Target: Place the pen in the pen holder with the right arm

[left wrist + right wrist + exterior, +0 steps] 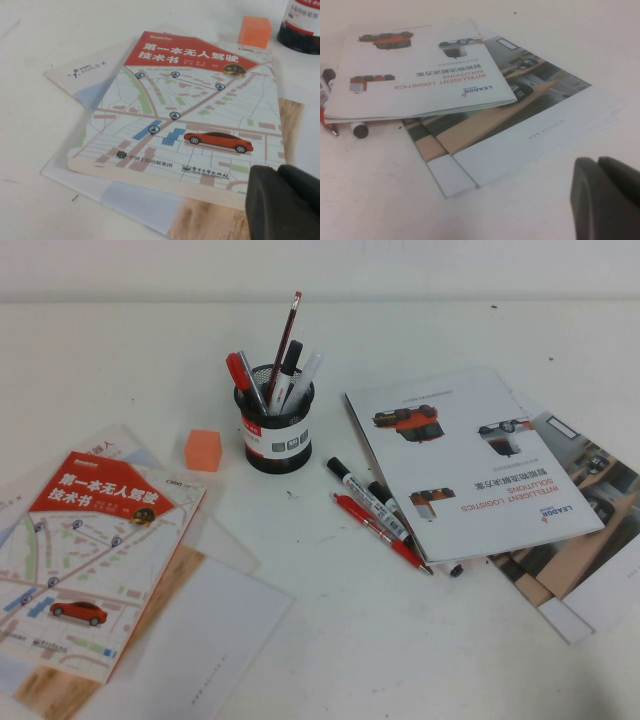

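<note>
Right end effector [607, 197] clenched, left end effector [282, 202] likewise (both cropped); pen [252, 380] half-hidden in pen holder [276, 430].

Black wire-mesh pen holder [275, 435], glossy brochure [470, 455]

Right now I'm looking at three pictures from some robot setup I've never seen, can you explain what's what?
It is a two-armed table robot. One picture is from a raised camera looking down at the white table; neither arm shows there. The other two come from cameras on the wrists.

The left wrist view shows the left gripper as dark fingertips close together, holding nothing, above a book with a map cover. The right wrist view shows the right gripper shut and empty near a brochure.

On the table: a black mesh pen holder already full of pens, including a slim silver pen, an orange cube, and a red pen lying beside black-capped markers, plus loose papers.
</note>
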